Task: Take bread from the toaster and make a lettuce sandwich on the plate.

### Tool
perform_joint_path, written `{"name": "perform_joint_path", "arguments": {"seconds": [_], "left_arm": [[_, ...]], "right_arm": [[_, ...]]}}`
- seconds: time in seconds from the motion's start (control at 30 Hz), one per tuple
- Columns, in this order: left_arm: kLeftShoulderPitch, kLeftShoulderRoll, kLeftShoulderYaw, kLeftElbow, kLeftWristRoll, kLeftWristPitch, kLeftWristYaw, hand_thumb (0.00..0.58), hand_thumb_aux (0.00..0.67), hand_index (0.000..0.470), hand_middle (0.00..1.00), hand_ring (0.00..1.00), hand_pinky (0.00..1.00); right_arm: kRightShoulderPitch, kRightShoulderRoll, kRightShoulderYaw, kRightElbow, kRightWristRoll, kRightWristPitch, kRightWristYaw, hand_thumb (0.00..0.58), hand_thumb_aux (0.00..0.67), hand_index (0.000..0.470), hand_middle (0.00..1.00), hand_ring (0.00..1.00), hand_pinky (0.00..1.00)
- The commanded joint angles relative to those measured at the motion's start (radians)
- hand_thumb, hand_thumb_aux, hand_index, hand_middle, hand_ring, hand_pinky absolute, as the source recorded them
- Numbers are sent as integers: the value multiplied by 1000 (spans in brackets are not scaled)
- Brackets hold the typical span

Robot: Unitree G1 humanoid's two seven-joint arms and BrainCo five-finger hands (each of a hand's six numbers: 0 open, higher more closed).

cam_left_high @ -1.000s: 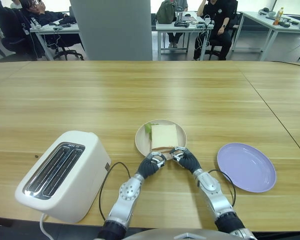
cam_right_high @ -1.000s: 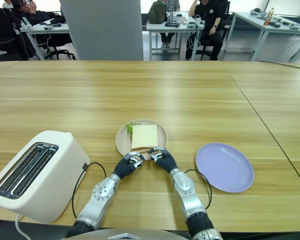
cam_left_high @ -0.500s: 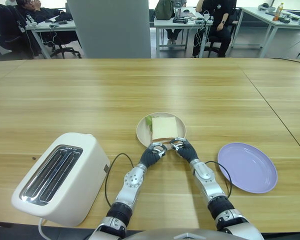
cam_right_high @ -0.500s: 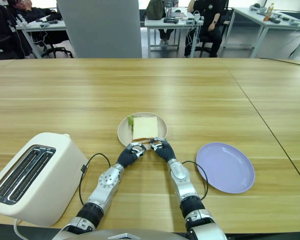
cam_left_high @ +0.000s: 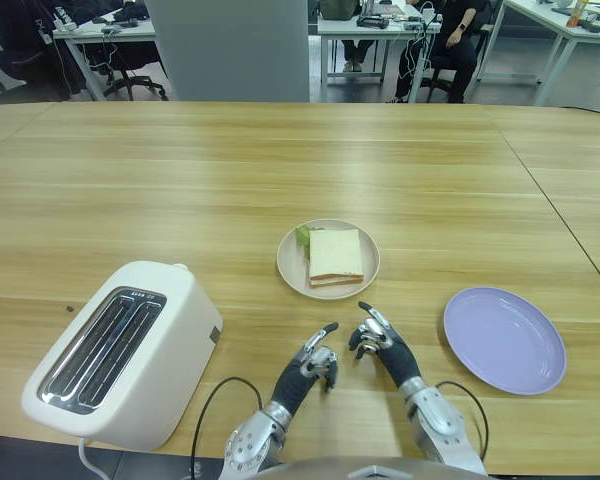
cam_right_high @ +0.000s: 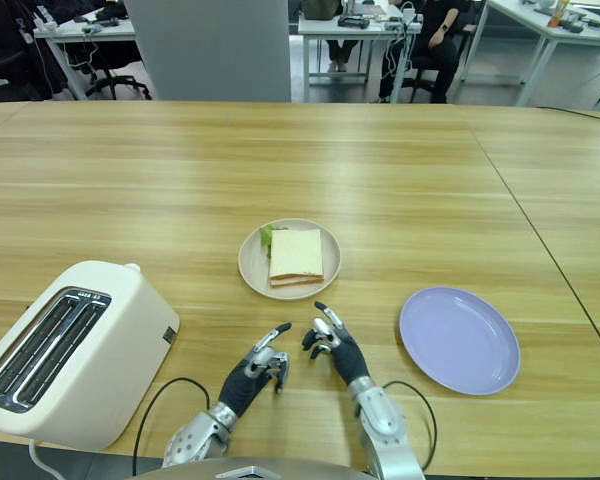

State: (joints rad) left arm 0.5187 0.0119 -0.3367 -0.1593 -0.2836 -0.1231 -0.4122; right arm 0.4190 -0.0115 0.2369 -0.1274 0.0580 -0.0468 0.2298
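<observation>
Pale wood table stretches ahead of me. A cream toaster sits at my near left and a lilac plate at my right. Between them the beige plate holds the sandwich, with lettuce peeking out at its far-left corner. My left hand and right hand were at the plate's rim a moment ago. They have pulled back toward me, fingers loosely apart, holding nothing. I judge the sandwich finished.
</observation>
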Motion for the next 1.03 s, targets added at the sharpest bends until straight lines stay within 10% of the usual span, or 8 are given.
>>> {"name": "perform_joint_path", "arguments": {"seconds": [0.03, 1.03], "left_arm": [[29, -13, -29, -167, -146, 105, -4, 0, 0, 0, 0, 0, 0], [-73, -19, 128, -280, 227, 4, 355, 0, 0, 0, 0, 0, 0]], "right_arm": [[52, -1, 24, -168, 27, 2, -3, 0, 0, 0, 0, 0, 0], [-8, 39, -74, -124, -13, -123, -137, 0, 0, 0, 0, 0, 0]]}}
